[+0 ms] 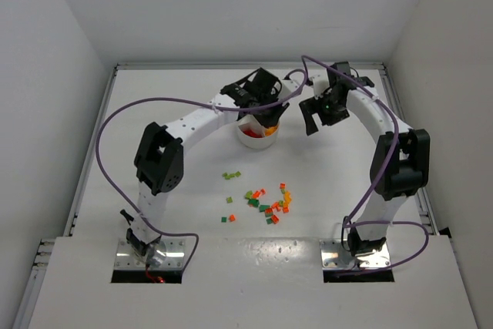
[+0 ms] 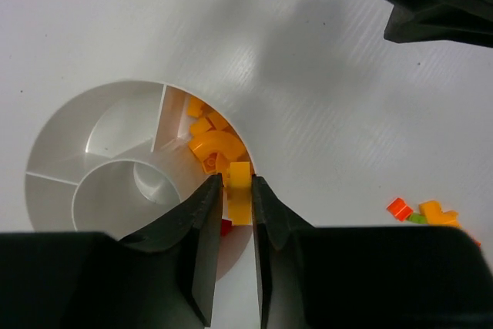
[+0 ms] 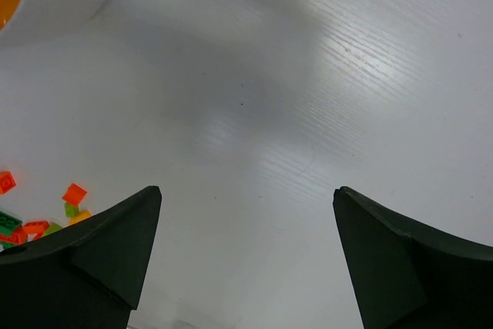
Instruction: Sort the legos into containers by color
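left gripper (image 2: 237, 190): closed on a yellow brick (image 2: 240, 173); fingers nearly together, brick pinched upright between the tips.
held brick, position: right at the fingertips, over the rim of the dish (image 2: 115, 125), on the rim's side nearest the fingers.
red brick (image 2: 225, 227): just under the left-hand finger, mostly hidden by it.
yellow compartment (image 2: 209, 140): just ahead of the tips; a wedge of the dish holding a heap of yellow and orange-yellow bricks, piled against one another.
hub (image 2: 115, 190): left of the fingers in the wrist view; round, at the dish's centre, with white dividers running from it out to the rim.
loose legos (image 2: 420, 212): on the table (image 2: 308, 98), off to the right of the fingers, well apart from the dish; red, orange, yellow and green pieces lying close together.
right gripper (image 3: 246, 190): wide open, nothing between the fingers; white table surface under the gap.
right gripper, surroundings: dish wall far ahead and to the left of the left-hand finger; loose legos low at the left, just beside that same finger.
right gripper, overhead: beside the dish on its right, not touching it; left gripper over the dish on the other side.
green stragglers (image 1: 231, 176): a few green pieces apart from the main scatter, to its left, between the dish and the arm bases.
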### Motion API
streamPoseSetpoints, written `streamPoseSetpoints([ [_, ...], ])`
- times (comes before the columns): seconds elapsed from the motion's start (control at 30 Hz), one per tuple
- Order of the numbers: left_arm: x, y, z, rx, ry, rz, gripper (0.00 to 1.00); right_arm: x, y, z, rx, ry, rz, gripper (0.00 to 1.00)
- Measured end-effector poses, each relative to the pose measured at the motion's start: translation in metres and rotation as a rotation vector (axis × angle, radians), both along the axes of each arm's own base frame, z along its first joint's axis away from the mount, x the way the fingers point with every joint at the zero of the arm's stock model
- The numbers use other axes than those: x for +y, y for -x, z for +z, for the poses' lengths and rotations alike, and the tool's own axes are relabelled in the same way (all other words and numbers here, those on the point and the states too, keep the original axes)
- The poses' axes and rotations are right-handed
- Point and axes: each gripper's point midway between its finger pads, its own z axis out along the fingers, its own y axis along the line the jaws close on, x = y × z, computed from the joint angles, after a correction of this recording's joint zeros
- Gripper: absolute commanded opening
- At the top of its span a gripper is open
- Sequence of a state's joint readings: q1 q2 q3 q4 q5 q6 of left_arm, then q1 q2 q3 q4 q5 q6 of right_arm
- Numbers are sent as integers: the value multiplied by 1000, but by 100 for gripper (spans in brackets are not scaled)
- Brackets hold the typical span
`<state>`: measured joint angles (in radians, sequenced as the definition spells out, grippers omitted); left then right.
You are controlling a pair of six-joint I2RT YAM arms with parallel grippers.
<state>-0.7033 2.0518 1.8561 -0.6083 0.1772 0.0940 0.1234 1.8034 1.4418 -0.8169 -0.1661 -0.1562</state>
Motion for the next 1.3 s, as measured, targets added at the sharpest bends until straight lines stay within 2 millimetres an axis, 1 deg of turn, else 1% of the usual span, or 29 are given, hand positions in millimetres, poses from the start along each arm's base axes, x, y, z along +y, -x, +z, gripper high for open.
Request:
streamPoseSetpoints([
  [0.13, -4, -3, 0, 3, 9, 4, 38, -2, 1, -1, 4, 4, -5, 93],
  [0.17, -4, -4, 1, 2, 12, 6, 44, -2, 1, -1, 3, 4, -5, 91],
  [0.2, -5, -4, 2, 0, 14, 7, 46, -2, 1, -1, 3, 5, -5, 90],
  [0.33, -7, -8, 4, -4, 22, 16, 49, -2, 1, -2, 5, 4, -4, 83],
  [0.43, -5, -9, 4, -5, 21, 22, 49, -1, 3, -3, 13, -3, 1, 74],
  [0.47, -5, -11, 5, -4, 25, 27, 52, 0, 5, -4, 16, -6, 9, 68],
  [0.53, -2, -15, 10, -6, 37, 41, 58, 4, 11, -9, 33, -16, 31, 63],
  [0.57, 1, -19, 13, -6, 50, 57, 70, 6, 17, -13, 51, -22, 44, 58],
  [0.6, 4, -23, 18, -8, 65, 71, 76, 9, 23, -17, 70, -28, 58, 56],
  [0.67, 18, -32, 32, -7, 102, 119, 91, 16, 41, -27, 109, -33, 94, 54],
  [0.7, 27, -38, 44, -13, 128, 147, 100, 20, 52, -31, 132, -35, 116, 53],
  [0.77, 53, -50, 70, -39, 184, 217, 100, 30, 75, -37, 171, -32, 174, 53],
  [0.87, 96, -58, 115, -97, 256, 329, 100, 54, 108, -37, 197, -19, 315, 53],
  [0.93, 120, -56, 138, -137, 293, 388, 100, 73, 124, -34, 190, -11, 420, 53],
  [1.0, 133, -47, 151, -153, 315, 421, 100, 90, 137, -31, 181, -3, 511, 53],
  [1.07, 141, -38, 152, -150, 322, 437, 100, 104, 145, -30, 168, 11, 585, 53],
  [1.1, 144, -33, 148, -137, 320, 442, 100, 109, 148, -31, 164, 22, 612, 52],
  [1.13, 147, -30, 142, -124, 315, 447, 100, 113, 150, -32, 161, 32, 631, 49],
  [1.2, 155, -26, 126, -85, 297, 468, 100, 120, 152, -37, 160, 58, 661, 45],
  [1.23, 159, -26, 118, -70, 288, 479, 100, 124, 153, -41, 173, 72, 672, 41],
  [1.3, 170, -25, 101, -31, 264, 507, 100, 130, 149, -50, 191, 92, 672, 40],
])
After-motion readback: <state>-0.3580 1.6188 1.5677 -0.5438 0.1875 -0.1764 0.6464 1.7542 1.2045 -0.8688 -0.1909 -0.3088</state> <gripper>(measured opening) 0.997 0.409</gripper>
